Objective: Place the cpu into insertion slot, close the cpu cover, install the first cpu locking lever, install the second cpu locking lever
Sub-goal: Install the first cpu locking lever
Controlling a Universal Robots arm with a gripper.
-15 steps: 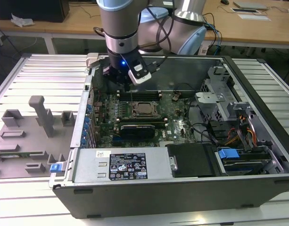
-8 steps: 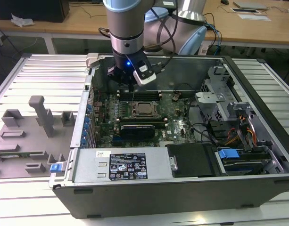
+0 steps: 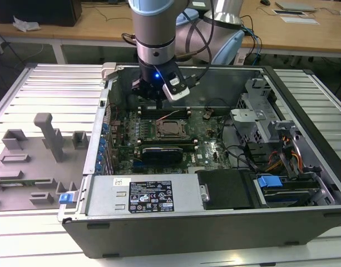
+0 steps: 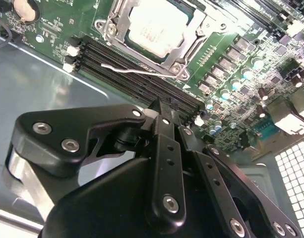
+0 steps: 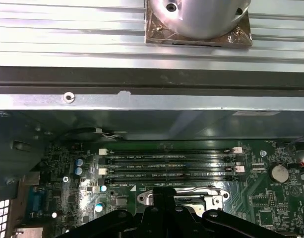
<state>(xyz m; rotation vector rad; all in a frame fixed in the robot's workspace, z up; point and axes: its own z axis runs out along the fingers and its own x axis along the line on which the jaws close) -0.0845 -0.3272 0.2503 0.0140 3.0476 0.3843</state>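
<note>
- You have the cpu (image 4: 154,25) seated in the insertion slot (image 3: 161,129), about mid-board inside the open case (image 3: 176,233). Its dull silver top shows flat and square through the window of the cpu cover (image 4: 119,20).
- The cover looks to lie down flat around the chip, so I judge the first two steps done and a locking lever to be the step in hand.
- One lever (image 4: 137,71), a thin bright wire rod with a bent end, stands raised from the far left corner of the socket, slanting up across the memory slots (image 5: 166,163). It is not yet caught under its tab.
- Your gripper (image 4: 159,105) hangs over those long black slots, just far of the socket. Its black fingers are clenched together with nothing between them, and it appears to touch nothing.
- In my judgement the lever work calls for a narrow, firm tip on a slippery rod, pressed down and swung sideways under a small catch, clear of the green motherboard (image 4: 231,29).
- Expect hard, smooth metal throughout. The cover is thin stamped plate and the rod is springy, so it may slip off a blunt finger.
</note>
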